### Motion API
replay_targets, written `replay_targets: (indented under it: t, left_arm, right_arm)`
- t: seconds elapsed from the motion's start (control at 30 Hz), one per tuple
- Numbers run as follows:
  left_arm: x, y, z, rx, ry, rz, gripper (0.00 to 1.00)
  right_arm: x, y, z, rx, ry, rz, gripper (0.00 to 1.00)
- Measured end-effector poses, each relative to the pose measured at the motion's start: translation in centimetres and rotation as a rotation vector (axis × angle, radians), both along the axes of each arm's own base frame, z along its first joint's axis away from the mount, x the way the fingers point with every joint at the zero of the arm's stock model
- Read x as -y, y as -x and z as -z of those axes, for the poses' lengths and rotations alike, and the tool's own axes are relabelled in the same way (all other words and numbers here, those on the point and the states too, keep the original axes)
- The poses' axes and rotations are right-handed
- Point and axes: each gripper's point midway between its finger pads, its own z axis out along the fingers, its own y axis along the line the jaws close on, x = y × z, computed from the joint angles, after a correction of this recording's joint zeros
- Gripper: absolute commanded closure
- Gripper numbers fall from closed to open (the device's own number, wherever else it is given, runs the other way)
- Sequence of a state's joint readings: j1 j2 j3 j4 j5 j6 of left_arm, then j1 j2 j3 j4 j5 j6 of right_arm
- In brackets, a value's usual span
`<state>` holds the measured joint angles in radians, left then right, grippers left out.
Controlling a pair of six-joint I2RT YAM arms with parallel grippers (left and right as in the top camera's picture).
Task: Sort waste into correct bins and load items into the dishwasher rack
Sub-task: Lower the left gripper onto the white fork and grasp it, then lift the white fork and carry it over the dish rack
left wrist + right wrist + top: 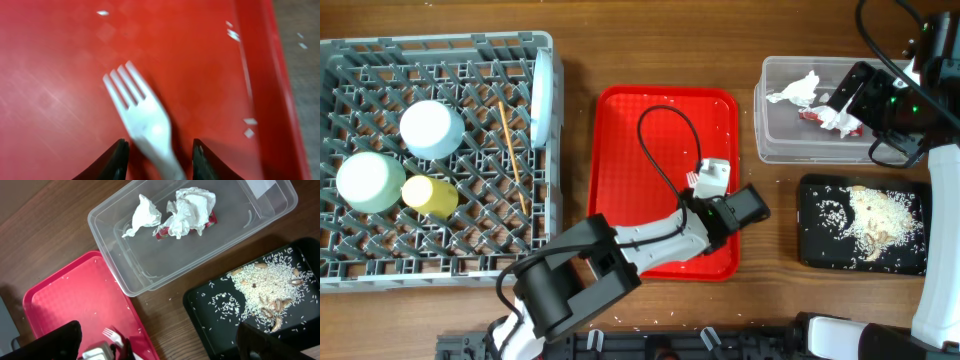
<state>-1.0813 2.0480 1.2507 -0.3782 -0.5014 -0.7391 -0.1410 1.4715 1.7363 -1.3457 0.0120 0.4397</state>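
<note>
Presently, hazard: the white plastic fork (145, 120) lies flat on the glossy red serving tray (640, 130), its handle between the spread fingers of the left gripper (160, 147), which do not appear to touch it. A thin handle on a slick surface is likely to skid or swivel as the fingers close. A shallow pinch could let it drop on the way to the rack.

Containers, left to right:
- Large grey lattice dishwasher rack (380, 262): small white bowl (430, 128), mint-green bowl (368, 180), small yellow cup (430, 195), thin wooden chopsticks (513, 150), and a pale blue round plate (542, 95) on edge at the right wall.
- Red serving tray: the fork and a few stray grains.
- Clear rectangular plastic tub (120, 275): crumpled white tissues (187, 210) and a red shiny wrapper (162, 231).
- Shallow black rectangular tray (210, 310): beige rice scraps (265, 280).

The right gripper (162, 342) is raised near the tub, fingers wide apart, holding nothing.
</note>
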Motion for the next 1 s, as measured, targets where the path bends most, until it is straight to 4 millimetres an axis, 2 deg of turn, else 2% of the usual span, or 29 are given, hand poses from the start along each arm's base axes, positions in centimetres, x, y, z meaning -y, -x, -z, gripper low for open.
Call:
replay_targets:
  t: [0.07,0.3,0.53,0.7,0.73,1.0]
  left_arm:
    - [-0.4,-0.6,0.1,-0.013,0.018,-0.027,0.66]
    - [0.8,-0.1,0.2,-0.08,0.15,-0.12,0.7]
    - [1.9,0.7,0.2,-0.144,0.214,-0.123,0.87]
    - [0.7,1.1,0.3,-0.149,0.155,-0.14,0.92]
    - [0.6,1.1,0.3,-0.148,0.154,-0.143,0.96]
    - [0.5,1.0,-0.6,-0.138,0.162,-0.147,0.96]
  right_arm:
    - [0.0,0.0,0.0,0.0,0.0,0.0,0.0]
    - [0.0,0.0,0.0,0.0,0.001,0.0,0.0]
    - [0.0,0.0,0.0,0.0,0.0,0.0,0.0]
    - [0.0,0.0,0.0,0.0,0.0,0.0,0.0]
    - [0.0,0.0,0.0,0.0,0.0,0.0,0.0]
    - [0.0,0.0,0.0,0.0,0.0,0.0,0.0]
